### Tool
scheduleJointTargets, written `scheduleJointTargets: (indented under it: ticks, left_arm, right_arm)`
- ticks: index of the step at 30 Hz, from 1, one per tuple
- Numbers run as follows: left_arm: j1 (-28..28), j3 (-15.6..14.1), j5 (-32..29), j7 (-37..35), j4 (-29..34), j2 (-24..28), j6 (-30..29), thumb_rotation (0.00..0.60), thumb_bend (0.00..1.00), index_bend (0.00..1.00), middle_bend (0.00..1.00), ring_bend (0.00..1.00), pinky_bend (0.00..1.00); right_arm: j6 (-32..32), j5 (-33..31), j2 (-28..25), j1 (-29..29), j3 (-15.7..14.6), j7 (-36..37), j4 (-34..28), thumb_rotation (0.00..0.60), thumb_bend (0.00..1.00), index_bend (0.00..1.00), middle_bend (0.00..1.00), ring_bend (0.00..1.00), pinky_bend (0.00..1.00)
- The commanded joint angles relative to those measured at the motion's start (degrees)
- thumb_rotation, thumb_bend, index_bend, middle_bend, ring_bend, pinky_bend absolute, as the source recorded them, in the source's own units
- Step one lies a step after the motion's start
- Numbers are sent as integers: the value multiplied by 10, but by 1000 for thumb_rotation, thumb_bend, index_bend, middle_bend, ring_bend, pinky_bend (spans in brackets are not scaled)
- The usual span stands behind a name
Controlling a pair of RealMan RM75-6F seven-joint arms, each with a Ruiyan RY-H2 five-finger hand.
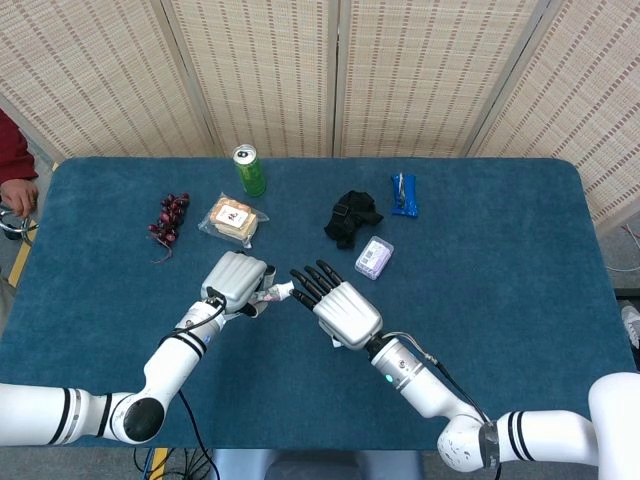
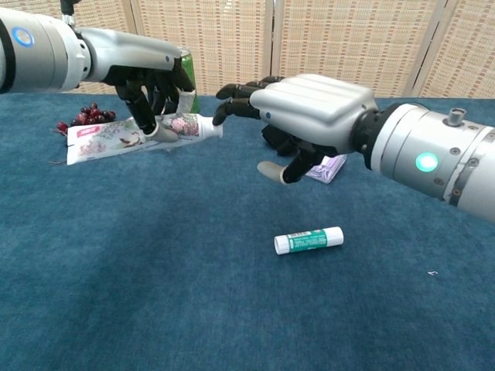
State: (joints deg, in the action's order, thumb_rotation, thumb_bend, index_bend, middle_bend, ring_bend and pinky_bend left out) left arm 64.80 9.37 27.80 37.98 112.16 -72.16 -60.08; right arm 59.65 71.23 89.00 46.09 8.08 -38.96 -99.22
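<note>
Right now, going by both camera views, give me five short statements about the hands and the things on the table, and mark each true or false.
1. The left hand grips a white squeeze tube above the table. True.
2. The right hand holds the glue stick. False: the glue stick lies on the blue table, below the hand, and the hand's fingers are spread, holding nothing.
3. A green can stands upright near the far edge. True.
4. The grapes lie to the right of the black cloth item. False: they lie far to its left.
5. The tube's cap end points towards the right hand. True.
</note>
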Motion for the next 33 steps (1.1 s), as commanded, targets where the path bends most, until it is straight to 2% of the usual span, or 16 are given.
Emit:
scheduleJointTargets:
  ticks: [1, 33]
  left_arm:
    - [0, 0, 1, -2, 1, 1, 0, 600, 332, 623, 747, 490, 281]
    - [-1, -3, 12, -17, 8, 9, 2, 600, 333, 628, 751, 491, 281]
  right_arm:
    - [-1, -1, 0, 0, -1, 2, 3, 600, 350, 184, 0, 0, 0]
    - [-1, -16, 4, 3, -2, 6, 16, 600, 350, 184, 0, 0, 0]
